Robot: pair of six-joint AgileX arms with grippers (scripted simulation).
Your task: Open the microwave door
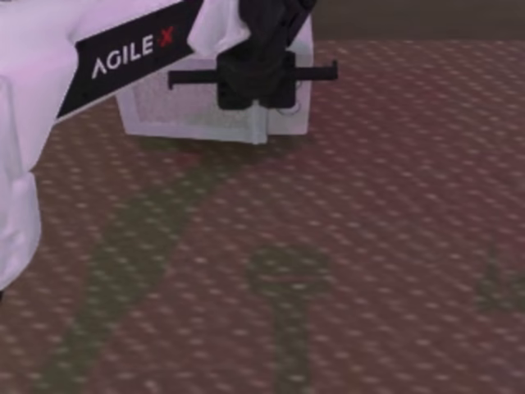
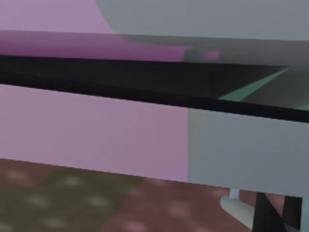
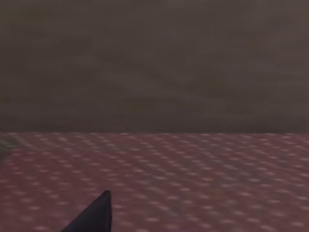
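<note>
1. Looking down in the top view, the microwave [image 1: 215, 111] sits at the table's far edge, left of centre; its microwave door [image 1: 193, 111], likely stiff, hinged and light, is best taken by its thin handle. The left gripper [image 1: 253, 75] hovers at it; finger opening cannot be told.
2. Left wrist view: close grey panel with a black bar, patterned surface below, dark finger tips at bottom right.
3. Right wrist view: the right gripper [image 3: 94, 215] shows one dark tip over bare table; state unclear.

Only readable text: "AGILE X" in white with a red X, sitting on the black band of my left arm [image 1: 123, 61], reaching in from 10 o'clock. Nothing else is showing legible markings.
</note>
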